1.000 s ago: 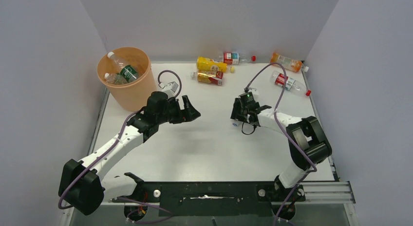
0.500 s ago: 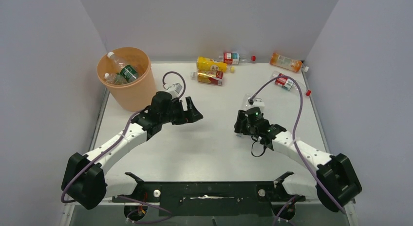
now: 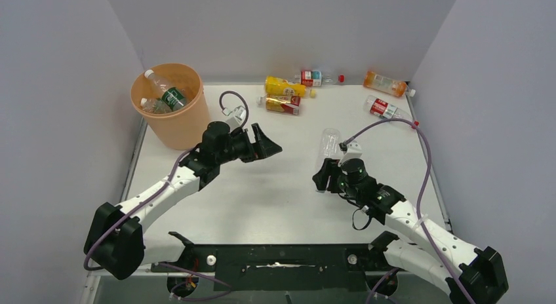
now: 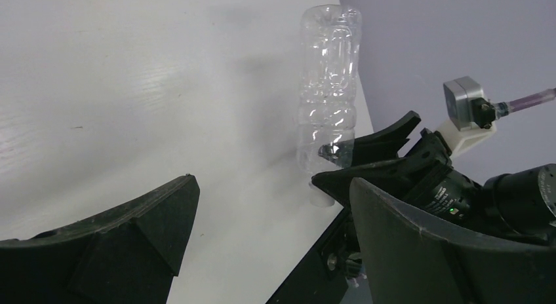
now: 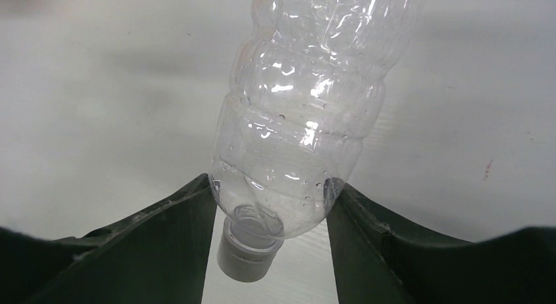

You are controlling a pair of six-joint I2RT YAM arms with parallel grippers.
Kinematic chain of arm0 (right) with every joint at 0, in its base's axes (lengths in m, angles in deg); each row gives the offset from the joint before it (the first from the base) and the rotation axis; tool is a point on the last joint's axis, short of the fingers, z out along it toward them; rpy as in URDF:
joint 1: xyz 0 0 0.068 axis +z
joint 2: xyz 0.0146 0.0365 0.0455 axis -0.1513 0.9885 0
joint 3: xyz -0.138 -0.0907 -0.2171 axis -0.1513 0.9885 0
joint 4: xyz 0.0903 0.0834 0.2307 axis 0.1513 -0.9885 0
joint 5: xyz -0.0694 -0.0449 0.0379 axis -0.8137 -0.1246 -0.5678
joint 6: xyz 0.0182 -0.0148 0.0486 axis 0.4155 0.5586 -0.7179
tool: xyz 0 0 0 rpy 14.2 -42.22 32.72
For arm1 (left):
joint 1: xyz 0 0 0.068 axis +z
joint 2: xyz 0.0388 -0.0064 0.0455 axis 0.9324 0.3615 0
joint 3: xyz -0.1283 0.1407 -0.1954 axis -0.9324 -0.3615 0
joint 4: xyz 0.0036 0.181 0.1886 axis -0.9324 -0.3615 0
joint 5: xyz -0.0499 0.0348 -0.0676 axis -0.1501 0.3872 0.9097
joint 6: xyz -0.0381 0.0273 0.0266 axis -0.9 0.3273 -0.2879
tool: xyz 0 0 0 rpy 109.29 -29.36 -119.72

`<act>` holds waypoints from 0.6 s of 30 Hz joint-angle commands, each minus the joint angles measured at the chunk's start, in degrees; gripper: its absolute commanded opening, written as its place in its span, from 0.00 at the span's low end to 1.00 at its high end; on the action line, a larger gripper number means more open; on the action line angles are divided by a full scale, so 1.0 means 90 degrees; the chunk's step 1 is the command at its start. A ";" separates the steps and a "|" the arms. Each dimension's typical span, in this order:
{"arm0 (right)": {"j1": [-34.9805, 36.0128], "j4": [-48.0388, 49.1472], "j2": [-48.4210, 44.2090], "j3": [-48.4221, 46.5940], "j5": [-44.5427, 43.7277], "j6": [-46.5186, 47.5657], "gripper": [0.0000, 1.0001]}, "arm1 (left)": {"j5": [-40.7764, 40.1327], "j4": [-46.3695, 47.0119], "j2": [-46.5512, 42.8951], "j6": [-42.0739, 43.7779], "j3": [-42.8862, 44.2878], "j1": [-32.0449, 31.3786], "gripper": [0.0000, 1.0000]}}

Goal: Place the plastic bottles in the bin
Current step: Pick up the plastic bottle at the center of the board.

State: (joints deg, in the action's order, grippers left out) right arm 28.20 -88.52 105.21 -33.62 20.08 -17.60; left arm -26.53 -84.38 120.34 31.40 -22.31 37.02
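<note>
Clear bottle (image 5: 308,101) clamped neck-down in right tool (image 5: 272,186); left tool (image 4: 272,186) spread.

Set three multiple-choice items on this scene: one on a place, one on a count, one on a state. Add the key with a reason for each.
1. Where on the white table does the round peach-orange plastic bin stand?
A) far left corner
B) far right corner
C) middle of the near edge

2. How many small plastic bottles show inside the bin?
A) none
B) two
C) five

3. What is the right gripper doing?
A) jaws wide, empty
B) jaws shut on the clear unlabelled plastic bottle
C) jaws shut on the bin's rim

Key:
1 A, the top view shows it at the back by the left wall.
2 B, two capped bottles, one green-labelled, lie in it.
3 B, the right wrist view shows both jaws pressing the bottle near its cap.
</note>
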 commanded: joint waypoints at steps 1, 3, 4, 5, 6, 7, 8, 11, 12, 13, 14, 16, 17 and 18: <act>0.0098 0.0493 -0.0156 0.0069 0.0672 0.0114 0.46 | 0.0494 0.1545 -0.0253 -0.0576 -0.0344 -0.0017 0.86; 0.0112 0.0780 -0.0198 0.0153 0.1012 0.0136 0.46 | 0.0579 0.1920 -0.0253 -0.0768 -0.0470 -0.0015 0.86; 0.0113 0.0949 -0.0228 0.0201 0.1204 0.0140 0.46 | 0.0575 0.2045 -0.0247 -0.0842 -0.0512 -0.0021 0.86; 0.0125 0.1110 -0.0258 0.0244 0.1379 0.0139 0.46 | 0.0562 0.2137 -0.0244 -0.0906 -0.0555 -0.0021 0.86; 0.0125 0.1254 -0.0269 0.0295 0.1569 0.0139 0.46 | 0.0530 0.2213 -0.0258 -0.0959 -0.0585 -0.0022 0.86; 0.0135 0.1449 -0.0267 0.0313 0.1772 0.0151 0.47 | 0.0477 0.2277 -0.0275 -0.0990 -0.0634 -0.0022 0.86; 0.0148 0.1555 -0.0247 0.0315 0.1956 0.0172 0.47 | 0.0429 0.2329 -0.0304 -0.1016 -0.0675 -0.0026 0.86; 0.0242 0.1807 -0.0158 0.0311 0.2364 0.0239 0.47 | 0.0299 0.2423 -0.0373 -0.1049 -0.0801 -0.0029 0.86; 0.0279 0.1880 -0.0117 0.0301 0.2467 0.0262 0.47 | 0.0286 0.2436 -0.0371 -0.1063 -0.0823 -0.0031 0.86; 0.0318 0.1952 -0.0074 0.0289 0.2574 0.0280 0.48 | 0.0284 0.2451 -0.0363 -0.1073 -0.0840 -0.0031 0.86; 0.0360 0.2006 -0.0036 0.0270 0.2625 0.0291 0.48 | 0.0270 0.2454 -0.0358 -0.1077 -0.0854 -0.0027 0.86; 0.0447 0.2069 0.0076 0.0210 0.2663 0.0314 0.48 | 0.0225 0.2461 -0.0368 -0.1079 -0.0884 -0.0051 0.86; 0.0495 0.2091 0.0133 0.0174 0.2658 0.0323 0.49 | 0.0189 0.2430 -0.0396 -0.1056 -0.0888 -0.0064 0.86; 0.0541 0.2116 0.0192 0.0127 0.2656 0.0325 0.49 | 0.0144 0.2407 -0.0407 -0.1024 -0.0882 -0.0085 0.86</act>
State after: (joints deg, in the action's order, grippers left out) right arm 31.57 -75.58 105.49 -30.54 40.80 -15.96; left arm -23.73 -67.11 118.78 22.13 -30.22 36.95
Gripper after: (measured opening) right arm 0.567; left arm 0.860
